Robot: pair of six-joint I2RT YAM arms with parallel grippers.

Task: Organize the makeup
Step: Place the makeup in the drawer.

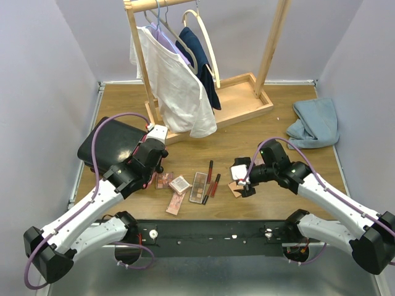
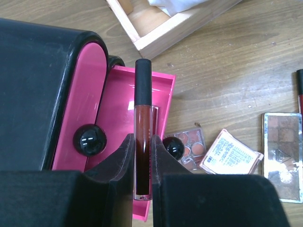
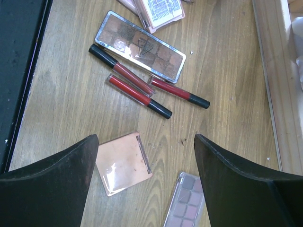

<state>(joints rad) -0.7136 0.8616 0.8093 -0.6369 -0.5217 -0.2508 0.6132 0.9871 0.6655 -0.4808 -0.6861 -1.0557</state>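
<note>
Your left hand (image 2: 143, 147) grips the dark-red tube (image 2: 142, 118), its length running along the open pink drawer (image 2: 164, 101) just beneath.

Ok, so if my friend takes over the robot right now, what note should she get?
Left tool: shut on a slim dark-red tube with a black cap, held over the open pink drawer of the black case.
Right tool: open, hovering over a square peach compact on the wooden table.
Loose on the table: three red tubes, a long brown palette, a mauve palette, and a small peach-toned palette by the drawer.
Done: one red tube already lies in the drawer.
Left: drop the tube in, then gather the rest.
</note>
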